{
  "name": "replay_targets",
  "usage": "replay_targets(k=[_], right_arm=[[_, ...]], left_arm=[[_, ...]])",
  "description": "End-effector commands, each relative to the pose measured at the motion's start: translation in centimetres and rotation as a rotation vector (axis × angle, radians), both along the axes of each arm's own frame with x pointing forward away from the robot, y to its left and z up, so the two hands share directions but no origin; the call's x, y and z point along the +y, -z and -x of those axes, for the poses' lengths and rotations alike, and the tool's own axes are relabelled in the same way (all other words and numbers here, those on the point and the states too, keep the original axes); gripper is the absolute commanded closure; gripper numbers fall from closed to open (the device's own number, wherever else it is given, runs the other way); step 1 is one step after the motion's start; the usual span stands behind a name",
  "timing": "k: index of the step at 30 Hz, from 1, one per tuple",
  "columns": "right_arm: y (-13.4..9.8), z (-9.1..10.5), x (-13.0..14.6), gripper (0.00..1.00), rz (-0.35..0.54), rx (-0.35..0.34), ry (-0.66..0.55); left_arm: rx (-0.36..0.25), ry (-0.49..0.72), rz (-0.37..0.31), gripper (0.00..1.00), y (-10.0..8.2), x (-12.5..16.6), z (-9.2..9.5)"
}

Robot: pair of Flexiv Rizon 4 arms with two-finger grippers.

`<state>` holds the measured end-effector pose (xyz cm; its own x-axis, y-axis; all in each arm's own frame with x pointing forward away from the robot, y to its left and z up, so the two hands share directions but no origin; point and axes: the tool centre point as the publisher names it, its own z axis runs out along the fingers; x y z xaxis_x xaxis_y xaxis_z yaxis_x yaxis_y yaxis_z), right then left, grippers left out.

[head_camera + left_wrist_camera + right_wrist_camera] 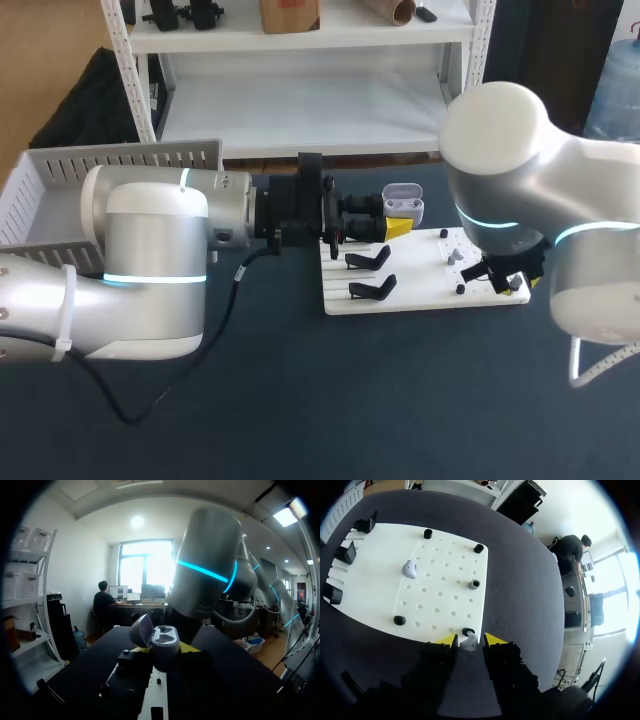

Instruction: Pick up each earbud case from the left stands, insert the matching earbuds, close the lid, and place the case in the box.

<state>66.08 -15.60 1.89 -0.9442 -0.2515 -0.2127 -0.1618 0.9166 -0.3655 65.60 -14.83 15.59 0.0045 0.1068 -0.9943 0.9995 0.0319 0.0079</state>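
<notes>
Two grippers concern us. At far left stands the box point(60, 190), a slotted grey plastic basket. Our left gripper point(166, 651) is clamped on the earbud case point(164, 639), a smooth, rounded grey shell. Its lid is hinged open and it is held above the far edge of the white perforated board point(420, 298). An earbud point(469, 642), small, pale and glossy, lies at the board's near right corner, directly at our right gripper point(470, 640). We cannot tell whether it is grasped. The case lies leftward of that earbud, so we judge the right arm nearer.
</notes>
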Motion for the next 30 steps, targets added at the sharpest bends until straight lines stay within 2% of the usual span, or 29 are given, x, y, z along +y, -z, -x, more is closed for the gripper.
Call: replay_targets(k=[1,4,6,8,12,16,24,29,30], right_arm=[[0.1,0.0,0.2,0.77,0.001,0.002,0.005],[0.2,0.0,0.2,0.83,0.0,0.004,0.012],[0.3,0.0,0.2,0.96,-0.001,0.006,0.014],[0.4,0.0,0.2,1.0,-0.001,0.009,0.015],[0.3,0.0,0.2,1.0,0.008,0.012,0.024],[-0.9,0.3,-0.1,1.0,0.009,0.01,0.041],[-5.5,2.2,-0.2,1.0,-0.018,-0.03,0.055],[-8.1,3.7,-0.1,1.0,-0.034,-0.031,0.065],[-8.4,4.0,-0.1,1.0,-0.017,-0.028,0.076]], left_arm=[[-0.002,-0.003,0.003,1.0,0.1,0.0,0.0],[-0.002,-0.003,0.003,1.0,0.1,0.0,0.0],[-0.002,-0.003,0.003,1.0,0.1,0.0,0.0],[-0.002,-0.003,0.003,1.0,0.1,0.0,0.0],[-0.002,-0.003,0.003,1.0,0.1,0.0,0.0],[-0.002,-0.003,0.003,1.0,0.1,0.0,0.0],[-0.002,-0.003,0.003,1.0,0.1,0.0,0.0],[-0.002,-0.003,0.003,1.0,0.1,0.0,0.0],[-0.002,-0.003,0.003,1.0,0.1,0.0,0.0]])
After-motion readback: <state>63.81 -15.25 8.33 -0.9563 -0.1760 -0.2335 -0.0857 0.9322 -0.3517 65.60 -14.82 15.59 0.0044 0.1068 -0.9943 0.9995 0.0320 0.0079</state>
